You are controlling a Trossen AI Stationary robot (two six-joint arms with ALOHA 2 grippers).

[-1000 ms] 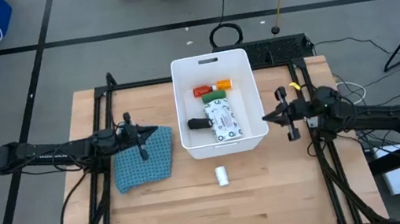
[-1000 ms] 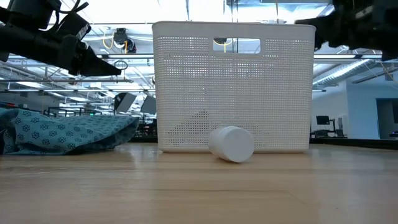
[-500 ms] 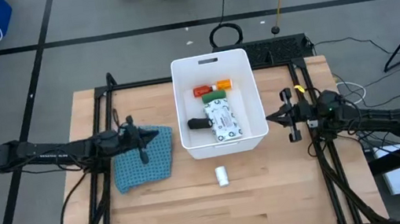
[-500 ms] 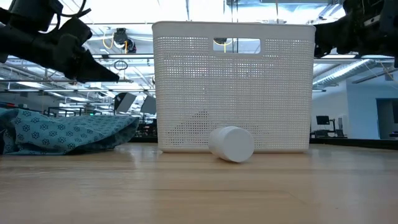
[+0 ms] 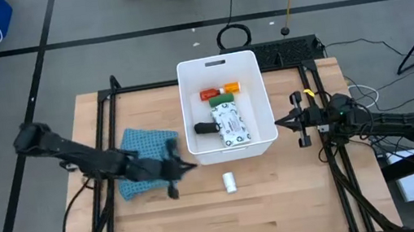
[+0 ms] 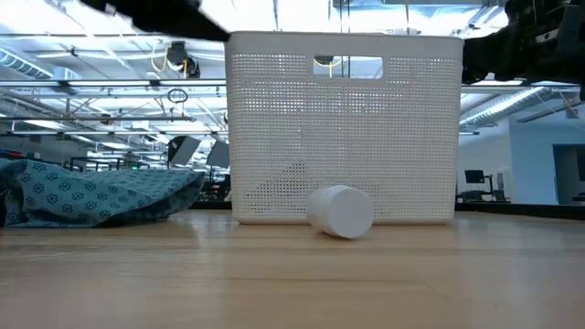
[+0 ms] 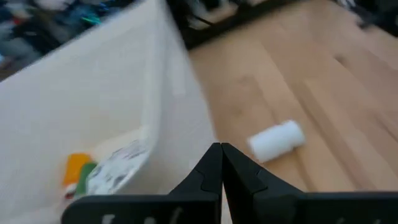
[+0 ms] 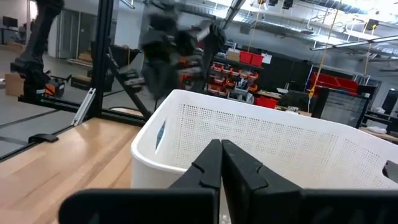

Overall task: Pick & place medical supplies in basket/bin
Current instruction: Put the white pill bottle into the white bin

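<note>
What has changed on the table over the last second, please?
The left gripper, shut and empty, has swung off the blue cloth toward the white roll. The right gripper drew back slightly from the bin. The roll, cloth and bin's contents stayed put.

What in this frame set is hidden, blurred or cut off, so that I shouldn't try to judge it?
- Left gripper: motion-blurred in the high view; in the low view only a dark smear at the top edge.
- Bin contents: hidden by its perforated wall in the low view.
- Packet's print: too small to read.
- Right gripper: cut off by the low view's right edge.
</note>
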